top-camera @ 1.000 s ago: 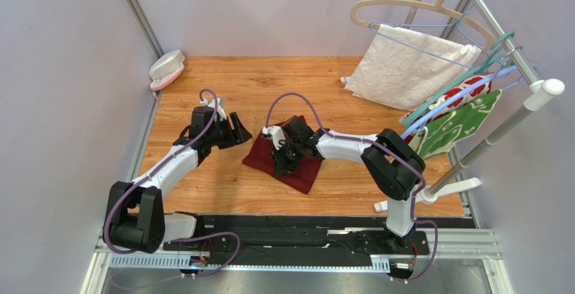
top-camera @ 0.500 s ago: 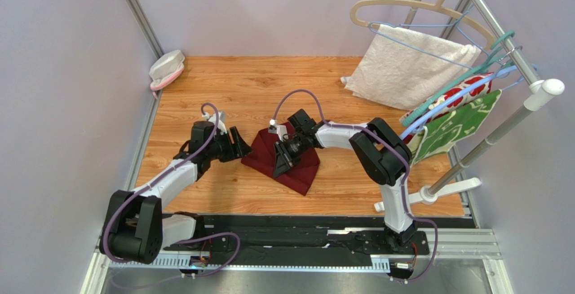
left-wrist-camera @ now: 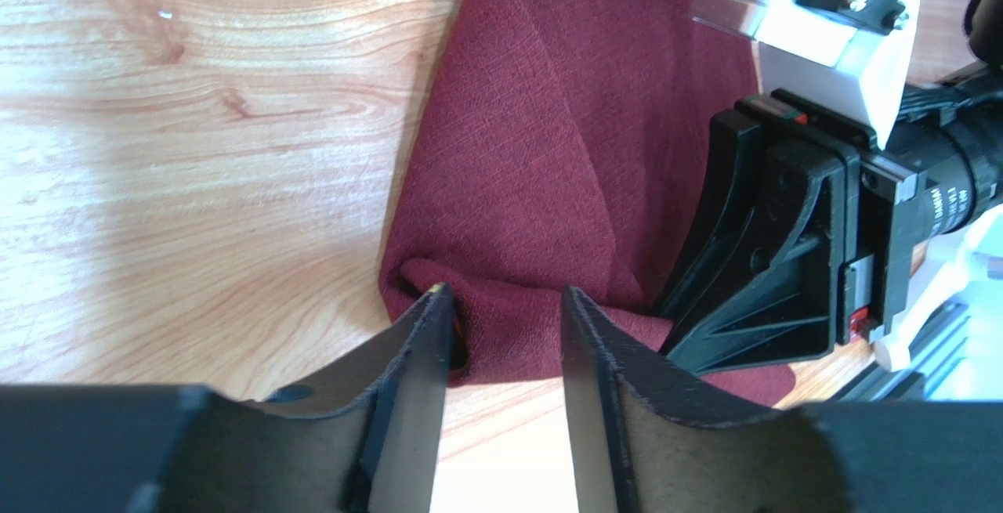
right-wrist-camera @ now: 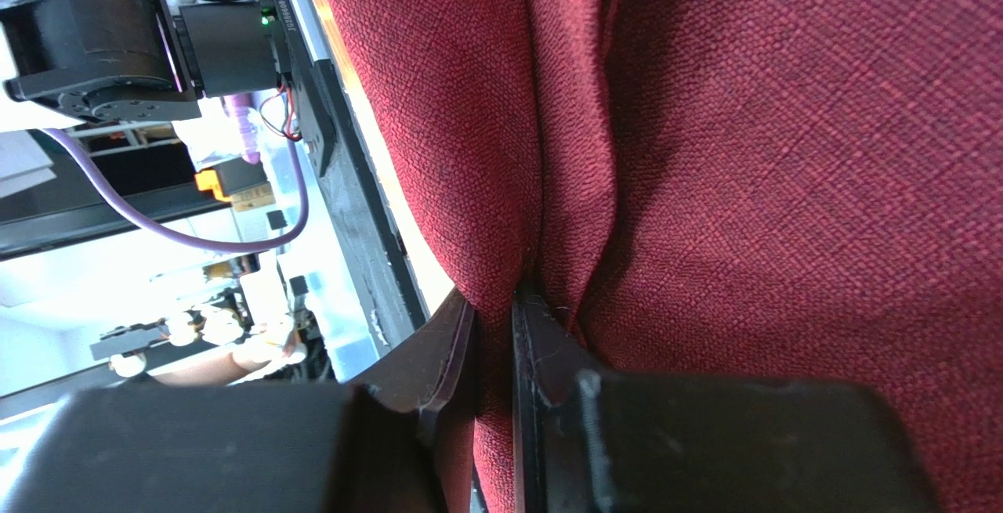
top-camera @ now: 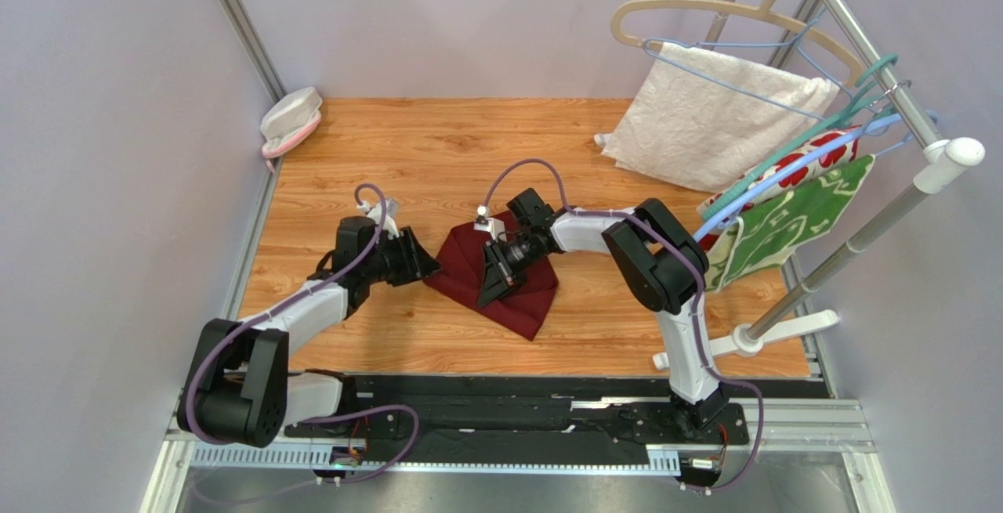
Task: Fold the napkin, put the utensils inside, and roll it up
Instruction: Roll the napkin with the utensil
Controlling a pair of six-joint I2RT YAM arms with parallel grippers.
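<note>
Two claws are working on the napkin lying mid-way across the bench, the right claw pinching a fold, the left claw straddling a bunched corner, grip unclear, probably needing a firm clamp before any even pull.

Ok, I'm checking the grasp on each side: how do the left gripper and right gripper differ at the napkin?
The left gripper has its fingers apart, straddling a bunched corner of the napkin; the right gripper is pinched nearly shut on a raised fold of it. The left gripper is at the napkin's left edge; the right gripper is over its middle. Both meet the same napkin.
</note>
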